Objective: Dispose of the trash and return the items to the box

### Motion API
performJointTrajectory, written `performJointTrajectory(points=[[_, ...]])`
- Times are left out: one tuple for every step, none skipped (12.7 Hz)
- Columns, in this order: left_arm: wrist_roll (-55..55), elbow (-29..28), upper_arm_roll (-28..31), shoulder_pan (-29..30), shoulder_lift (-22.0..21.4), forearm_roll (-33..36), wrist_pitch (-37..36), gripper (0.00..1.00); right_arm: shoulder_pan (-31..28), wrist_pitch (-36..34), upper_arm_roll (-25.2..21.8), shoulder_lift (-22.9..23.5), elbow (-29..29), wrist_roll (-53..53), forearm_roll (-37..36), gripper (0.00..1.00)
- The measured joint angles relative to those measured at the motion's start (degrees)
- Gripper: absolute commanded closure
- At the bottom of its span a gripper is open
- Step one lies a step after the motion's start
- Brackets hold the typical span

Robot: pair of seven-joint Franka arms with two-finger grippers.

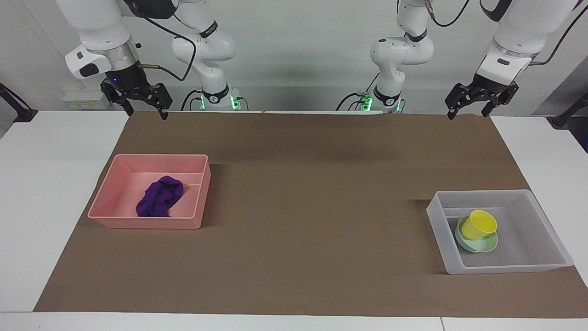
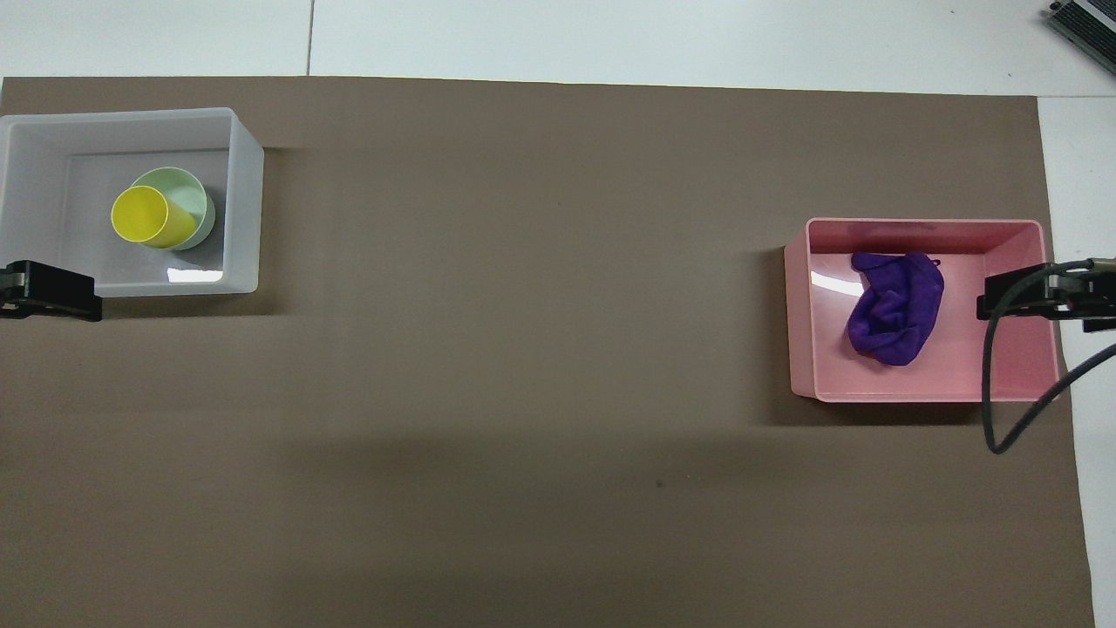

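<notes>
The purple cloth (image 1: 160, 196) lies crumpled inside the pink tray (image 1: 147, 224) at the right arm's end; the overhead view shows the cloth (image 2: 896, 307) there too. The yellow cup (image 1: 478, 225) leans in the mint-green bowl (image 1: 486, 246), both inside the translucent box (image 1: 500, 267) at the left arm's end. My left gripper (image 1: 468, 111) is open and empty, raised beside the translucent box's robot-side wall. My right gripper (image 1: 147, 112) is open and empty, raised over the pink tray's outer end.
A brown mat (image 1: 312, 207) covers most of the white table. In the overhead view the right arm's black cable (image 2: 994, 410) loops over the pink tray's wall (image 2: 924, 397). The robot bases stand at the table's edge.
</notes>
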Motion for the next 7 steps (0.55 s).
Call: performJointTrajectory(points=[[0.00, 0.00, -0.01, 0.00, 0.16, 0.00, 0.00, 0.00, 0.00, 0.00, 0.00, 0.00, 0.00, 0.00, 0.00, 0.00], [0.00, 0.04, -0.01, 0.00, 0.27, 0.00, 0.00, 0.00, 0.00, 0.00, 0.00, 0.00, 0.00, 0.00, 0.00, 0.00], [0.00, 0.14, -0.01, 0.00, 0.35, 0.00, 0.04, 0.00, 0.00, 0.00, 0.00, 0.00, 0.00, 0.00, 0.00, 0.00], [0.00, 0.22, -0.01, 0.00, 0.43, 0.00, 0.11, 0.00, 0.00, 0.00, 0.00, 0.00, 0.00, 0.00, 0.00, 0.00], [0.00, 0.22, -0.01, 0.00, 0.47, 0.00, 0.13, 0.00, 0.00, 0.00, 0.00, 0.00, 0.00, 0.00, 0.00, 0.00], [0.00, 0.22, -0.01, 0.00, 0.52, 0.00, 0.14, 0.00, 0.00, 0.00, 0.00, 0.00, 0.00, 0.00, 0.00, 0.00], [0.00, 0.22, -0.01, 0.00, 0.55, 0.00, 0.15, 0.00, 0.00, 0.00, 0.00, 0.00, 0.00, 0.00, 0.00, 0.00]])
